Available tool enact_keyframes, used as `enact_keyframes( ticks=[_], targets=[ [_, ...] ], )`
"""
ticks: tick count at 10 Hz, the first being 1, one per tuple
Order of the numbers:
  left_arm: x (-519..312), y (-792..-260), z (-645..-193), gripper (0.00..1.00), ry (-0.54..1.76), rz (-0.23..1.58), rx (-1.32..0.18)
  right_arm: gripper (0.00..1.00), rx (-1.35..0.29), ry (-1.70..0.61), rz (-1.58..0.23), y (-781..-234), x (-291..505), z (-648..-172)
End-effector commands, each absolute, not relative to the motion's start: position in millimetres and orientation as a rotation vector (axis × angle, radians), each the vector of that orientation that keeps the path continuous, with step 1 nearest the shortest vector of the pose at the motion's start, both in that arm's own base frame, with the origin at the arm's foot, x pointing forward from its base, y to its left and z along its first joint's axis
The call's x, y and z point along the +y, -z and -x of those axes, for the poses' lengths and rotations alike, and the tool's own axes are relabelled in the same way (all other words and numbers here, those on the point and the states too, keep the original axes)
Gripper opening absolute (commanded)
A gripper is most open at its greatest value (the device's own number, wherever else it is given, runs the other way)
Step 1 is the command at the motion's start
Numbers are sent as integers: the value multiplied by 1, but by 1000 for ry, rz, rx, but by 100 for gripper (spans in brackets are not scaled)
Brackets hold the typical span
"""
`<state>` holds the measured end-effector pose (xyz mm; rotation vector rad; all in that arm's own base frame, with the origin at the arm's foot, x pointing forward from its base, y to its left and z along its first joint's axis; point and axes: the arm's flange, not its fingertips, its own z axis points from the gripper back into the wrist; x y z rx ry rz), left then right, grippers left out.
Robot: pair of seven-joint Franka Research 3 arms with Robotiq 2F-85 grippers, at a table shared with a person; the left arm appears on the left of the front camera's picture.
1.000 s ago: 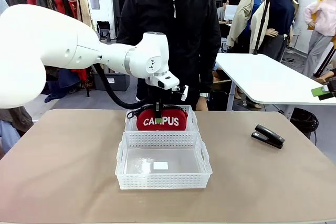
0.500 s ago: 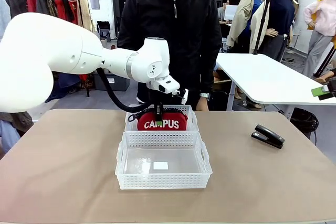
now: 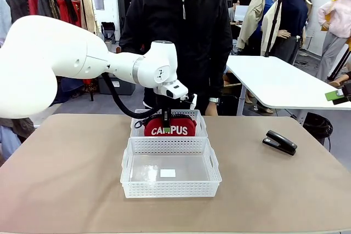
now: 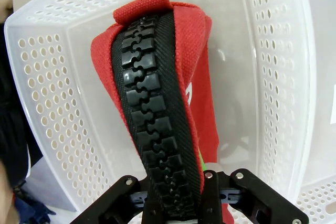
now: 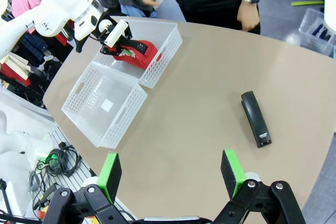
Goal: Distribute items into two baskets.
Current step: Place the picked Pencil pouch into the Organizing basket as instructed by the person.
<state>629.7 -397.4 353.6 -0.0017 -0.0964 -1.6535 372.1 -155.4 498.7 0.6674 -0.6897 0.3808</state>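
My left gripper [image 3: 166, 120] is shut on the top of the red CAMPUS pouch [image 3: 176, 129], which stands on edge inside the far basket [image 3: 201, 130]. The left wrist view looks down the pouch's black zip [image 4: 152, 108], with that basket's lattice wall [image 4: 47, 103] around it. The near basket [image 3: 170, 190] holds nothing but its white label [image 3: 168, 173]. Out on the bare table to the right lies the black stapler [image 3: 279, 142]. My right gripper [image 5: 170, 174] hangs open high above the table, well short of the stapler [image 5: 255, 118] and both baskets [image 5: 107, 103].
A person in a black jacket [image 3: 181, 36] stands right behind the far basket, hands [image 5: 248, 17] near the table edge. A white table [image 3: 279, 83] stands at the back right. Bare tabletop [image 3: 66, 163] lies on either side of the baskets.
My left gripper has sunk slightly with the pouch, deeper into the far basket, and the arm's elbow has shifted. The stapler and both baskets have stayed put.
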Motion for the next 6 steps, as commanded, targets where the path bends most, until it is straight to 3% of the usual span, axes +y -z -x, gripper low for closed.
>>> enact_keyframes(
  ticks=[1,5,6],
  targets=[
    [-397,-355,-630,0,1653,1,-98,100,-708,-390,-678,-499,-155,-373],
    [-397,-351,-630,0,1654,3,-93,100,-708,-390,-678,-499,-155,-373],
    [-393,-356,-628,7,1657,-14,-104,100,-708,-390,-678,-499,-155,-373]
  ],
)
